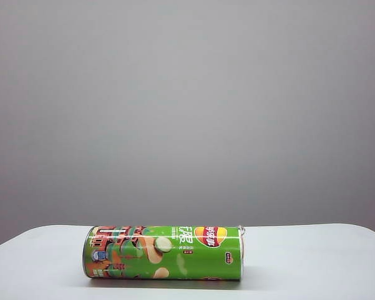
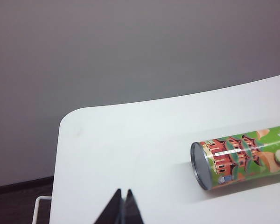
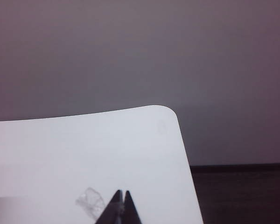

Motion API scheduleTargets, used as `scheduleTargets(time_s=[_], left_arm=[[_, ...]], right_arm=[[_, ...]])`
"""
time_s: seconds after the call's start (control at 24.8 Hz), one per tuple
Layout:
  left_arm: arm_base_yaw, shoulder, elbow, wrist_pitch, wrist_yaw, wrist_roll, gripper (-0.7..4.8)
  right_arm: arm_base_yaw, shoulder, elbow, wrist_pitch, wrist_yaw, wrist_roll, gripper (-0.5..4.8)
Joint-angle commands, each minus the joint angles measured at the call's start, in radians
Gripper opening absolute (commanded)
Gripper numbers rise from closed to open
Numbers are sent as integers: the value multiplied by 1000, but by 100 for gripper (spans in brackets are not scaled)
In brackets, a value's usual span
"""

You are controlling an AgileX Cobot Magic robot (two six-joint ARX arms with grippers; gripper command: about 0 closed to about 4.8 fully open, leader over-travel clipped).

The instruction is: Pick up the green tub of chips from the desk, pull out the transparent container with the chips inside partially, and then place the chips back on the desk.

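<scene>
The green tub of chips [image 1: 165, 252] lies on its side on the white desk [image 1: 312, 262], its orange-red artwork end to the left in the exterior view. Neither gripper appears in that view. In the left wrist view my left gripper [image 2: 123, 191] is shut and empty, well apart from the tub [image 2: 245, 156], whose silver end faces it. My right gripper [image 3: 122, 192] is also shut and empty over the desk [image 3: 84, 149]. A faint crinkled clear scrap [image 3: 89, 201] lies beside it. The transparent container and the chips are hidden.
A rounded desk corner [image 2: 67, 119] shows in the left wrist view, with a white rail [image 2: 37, 207] and dark floor below it. Another rounded corner [image 3: 170, 114] and dark floor [image 3: 242, 196] show in the right wrist view. A plain grey wall [image 1: 187, 94] stands behind.
</scene>
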Motion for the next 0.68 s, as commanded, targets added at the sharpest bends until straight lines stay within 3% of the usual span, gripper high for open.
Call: scheduleTargets(time_s=[0.04,0.36,0.44,0.48,0.52,0.68], left_arm=[[0,0,0,42,4,0,-5],[0,0,0,63,4,-5,-5],[0,0,0,68,17,-111,0],[0,0,0,125,72,-306,66],[0,1,0,205,137,-412,117],[0,3,19,309,206,-473,125]], right_arm=[[1,0,-4,-20,-1,-2,-5],[1,0,-4,-57,-1,-2,-5],[1,0,-5,-55,-2,-2,-5],[1,0,-4,-53,-3,-1,-5],[1,0,-5,-50,-5,9,-5],[1,0,-4,-49,-5,34,-5]])
